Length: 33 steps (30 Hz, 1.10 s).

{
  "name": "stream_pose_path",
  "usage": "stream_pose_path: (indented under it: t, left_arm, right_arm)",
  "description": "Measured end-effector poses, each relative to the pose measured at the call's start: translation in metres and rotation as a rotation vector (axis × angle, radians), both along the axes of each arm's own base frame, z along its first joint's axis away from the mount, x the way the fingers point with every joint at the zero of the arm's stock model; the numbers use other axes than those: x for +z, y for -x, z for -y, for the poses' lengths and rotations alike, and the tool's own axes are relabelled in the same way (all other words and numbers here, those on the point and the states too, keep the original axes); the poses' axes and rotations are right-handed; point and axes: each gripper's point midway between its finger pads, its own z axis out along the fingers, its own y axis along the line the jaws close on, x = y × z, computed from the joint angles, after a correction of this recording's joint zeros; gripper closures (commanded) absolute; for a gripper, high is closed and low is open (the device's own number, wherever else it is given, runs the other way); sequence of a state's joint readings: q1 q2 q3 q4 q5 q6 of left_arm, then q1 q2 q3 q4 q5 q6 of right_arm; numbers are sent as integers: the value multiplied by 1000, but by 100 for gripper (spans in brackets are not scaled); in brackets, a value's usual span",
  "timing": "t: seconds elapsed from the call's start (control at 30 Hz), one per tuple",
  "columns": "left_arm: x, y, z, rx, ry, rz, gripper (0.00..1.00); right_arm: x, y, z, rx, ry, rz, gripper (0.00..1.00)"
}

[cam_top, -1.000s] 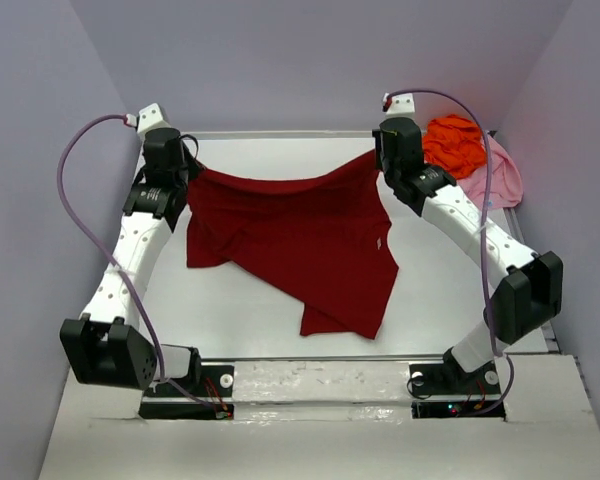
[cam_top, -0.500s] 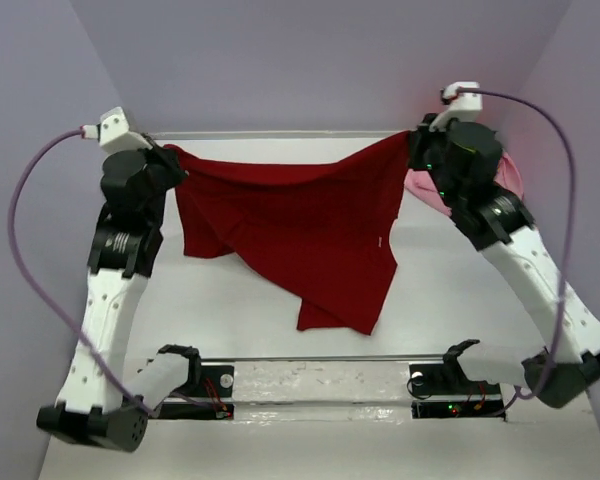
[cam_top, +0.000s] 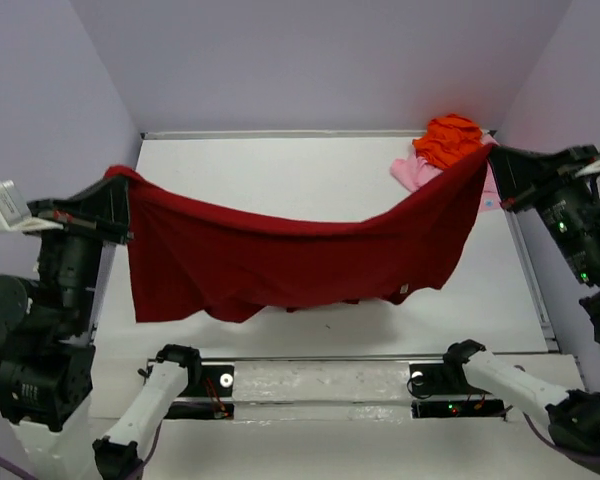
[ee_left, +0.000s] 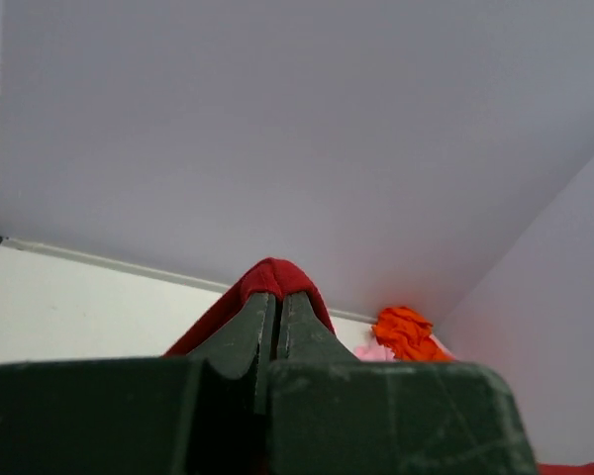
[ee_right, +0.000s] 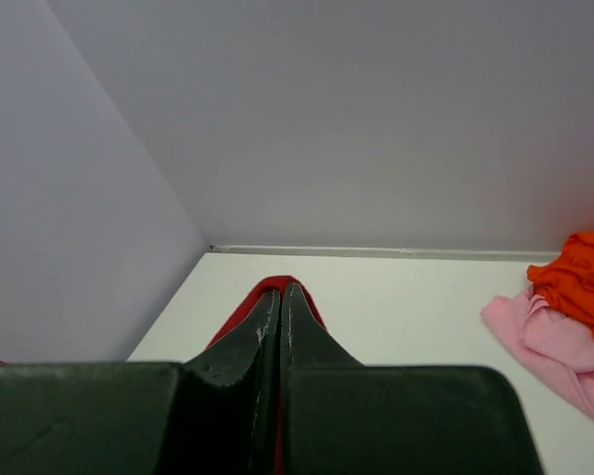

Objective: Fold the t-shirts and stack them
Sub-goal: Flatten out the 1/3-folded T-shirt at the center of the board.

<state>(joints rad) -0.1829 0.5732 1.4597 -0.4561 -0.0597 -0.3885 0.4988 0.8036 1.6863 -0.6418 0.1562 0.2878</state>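
Dark red t-shirt [cam_top: 280, 255] hangs stretched above the table [cam_top: 280, 165], with the left gripper [cam_top: 120, 190] and right gripper [cam_top: 496, 165] each pinching an end. Orange t-shirt [cam_top: 450, 138] sits on pink t-shirt [cam_top: 412, 172] at the far right corner, partly behind the red cloth.

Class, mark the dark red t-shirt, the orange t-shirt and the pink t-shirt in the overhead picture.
dark red t-shirt [cam_top: 280, 265], top view, middle of the hanging cloth.
orange t-shirt [cam_top: 452, 140], top view, centre of the heap.
pink t-shirt [cam_top: 413, 171], top view, exposed left part.

top overhead, wide; wrist views close, share orange shirt [ee_left: 404, 332]
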Motion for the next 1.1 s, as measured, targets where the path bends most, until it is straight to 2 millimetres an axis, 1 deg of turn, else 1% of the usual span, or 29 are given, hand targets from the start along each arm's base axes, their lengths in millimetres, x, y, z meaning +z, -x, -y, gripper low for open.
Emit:
stream_pose_path:
  t: [0.07,0.1,0.13,0.17,0.2,0.23,0.3,0.33,0.37,0.4,0.43,0.47,0.5,0.53,0.57,0.6,0.63,0.67,0.7,0.73,0.77,0.8,0.83,0.87,0.9,0.93,0.97,1.03,1.1]
  left_arm:
    - [25,-12,4,-12,-5,-6,100]
    - [46,-26,8,-15,-4,-4,100]
    - [62,-35,10,-18,1,14,100]
    - [78,-54,14,-12,2,15,100]
    - [88,-66,17,-6,4,24,100]
    - [96,-90,19,16,3,15,100]
    - [90,-140,25,57,-9,-35,100]
    - [82,-160,26,73,-15,-60,100]
    - [66,-193,29,86,-29,-106,100]
    - [52,-215,30,96,-38,-138,100]
    - [30,-248,27,118,-51,-191,100]
    - [5,-278,24,137,-63,-248,100]
    - [-25,-306,21,156,-75,-316,100]
    - [-63,-337,16,172,-89,-394,100]
    - [-82,-351,14,179,-95,-428,100]
    - [-128,-378,8,192,-105,-504,100]
    - [-171,-395,2,203,-113,-580,100]
    - [-199,-403,-3,210,-117,-631,100]
    - [-250,-414,-10,222,-125,-714,100]
    - [-289,-419,-15,230,-130,-783,96]
    - [-322,-421,-21,238,-135,-842,88]
    - [-343,-421,-24,242,-139,-878,81]
    - [-374,-421,-29,248,-146,-933,73]
    - [-397,-421,-33,253,-155,-973,60]
    - [-413,-420,-37,259,-158,-999,55]
    - [-423,-419,-39,263,-169,-1017,52]
    - [-431,-418,-42,269,-172,-1032,45]
    - [-436,-418,-47,280,-175,-1038,45]
    - [-433,-422,-49,286,-174,-1018,44]
  right_arm:
    - [15,-14,-7,-2,30,-5,100]
    - [25,-28,-14,-5,41,-1,100]
    - [36,-41,-20,-14,56,9,100]
    - [42,-55,-25,-24,70,3,100]
    - [50,-68,-30,-34,81,11,100]
    - [59,-91,-38,-57,97,16,100]
    - [64,-129,-49,-90,122,10,100]
    - [67,-158,-56,-103,123,9,100]
    - [72,-188,-62,-111,113,25,100]
    - [67,-215,-62,-124,109,20,100]
    - [55,-242,-64,-127,109,-2,100]
    - [31,-275,-64,-139,121,-49,100]
    - [-1,-310,-63,-154,141,-111,100]
    - [-29,-334,-62,-166,156,-165,100]
    - [-76,-367,-62,-174,182,-247,100]
    - [-130,-394,-59,-187,214,-346,100]
    - [-169,-407,-57,-191,236,-418,100]
    - [-224,-422,-54,-194,266,-516,100]
    - [-270,-430,-52,-195,293,-599,100]
    - [-313,-435,-51,-194,318,-674,100]
    - [-352,-436,-49,-191,345,-744,100]
    - [-376,-435,-49,-189,365,-788,100]
    - [-402,-432,-47,-187,386,-833,100]
    - [-422,-427,-46,-184,410,-871,100]
    - [-435,-422,-44,-186,427,-897,100]
    - [-439,-421,-43,-186,438,-901,100]
    - [-439,-421,-42,-186,443,-890,100]
    - [-431,-422,-42,-190,441,-858,100]
    - [-411,-423,-42,-192,432,-812,100]
